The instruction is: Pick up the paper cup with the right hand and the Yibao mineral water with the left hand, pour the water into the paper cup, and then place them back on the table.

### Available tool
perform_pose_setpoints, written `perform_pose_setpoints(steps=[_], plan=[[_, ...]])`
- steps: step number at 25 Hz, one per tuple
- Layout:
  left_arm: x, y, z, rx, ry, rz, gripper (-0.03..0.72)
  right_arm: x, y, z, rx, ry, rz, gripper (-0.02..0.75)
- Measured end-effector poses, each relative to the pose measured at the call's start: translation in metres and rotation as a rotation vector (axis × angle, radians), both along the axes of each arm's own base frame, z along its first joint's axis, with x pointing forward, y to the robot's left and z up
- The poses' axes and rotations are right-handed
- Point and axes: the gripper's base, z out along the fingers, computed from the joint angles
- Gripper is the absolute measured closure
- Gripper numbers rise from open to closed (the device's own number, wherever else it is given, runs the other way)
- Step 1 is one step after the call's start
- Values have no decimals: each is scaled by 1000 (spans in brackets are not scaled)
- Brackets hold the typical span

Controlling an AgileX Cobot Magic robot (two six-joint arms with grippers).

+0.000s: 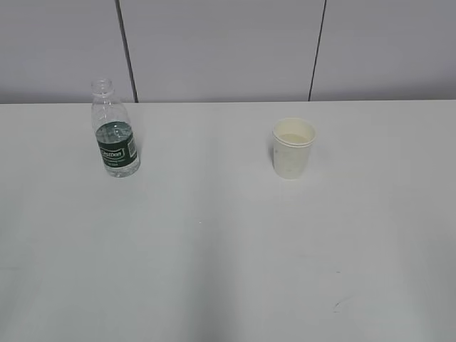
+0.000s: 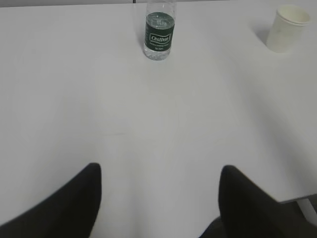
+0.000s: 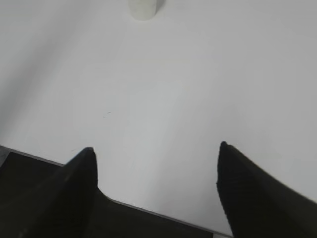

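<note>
Two black finger pairs spread apart, ribbed clear bottle (image 1: 114,133), smooth paper cup (image 1: 293,148) upright

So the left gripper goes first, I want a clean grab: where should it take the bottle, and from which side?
Probably around the labelled middle of the bottle, coming level from the near side. It stands upright with bare table around it, the cup well off to the right, and the left gripper is already open facing it.

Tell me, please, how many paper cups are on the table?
1. The paper cup stands upright right of centre on the table, well apart from the bottle at the left. Nothing could hide another.
</note>
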Motion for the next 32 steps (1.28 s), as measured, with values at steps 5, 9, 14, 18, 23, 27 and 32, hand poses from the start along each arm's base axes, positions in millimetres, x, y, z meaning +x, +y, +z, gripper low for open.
perform_pose_setpoints(steps=[5, 9, 14, 18, 23, 27, 32], plan=[[0, -1, 0, 0, 0, 44, 228, -6, -2, 0, -7, -47, -8, 152], [0, -1, 0, 1, 0, 54, 230, -6, -3, 0, -14, -50, -13, 152], [0, -1, 0, 1, 0, 54, 230, -6, -3, 0, -15, -50, -14, 152], [0, -1, 0, 1, 0, 54, 230, -6, -3, 0, -15, -50, -14, 152], [0, -1, 0, 1, 0, 54, 230, -6, -3, 0, -15, -50, -14, 152], [0, -1, 0, 1, 0, 54, 230, -6, -3, 0, -15, -50, -14, 152], [0, -1, 0, 1, 0, 54, 230, -6, -3, 0, -15, -50, -14, 152]])
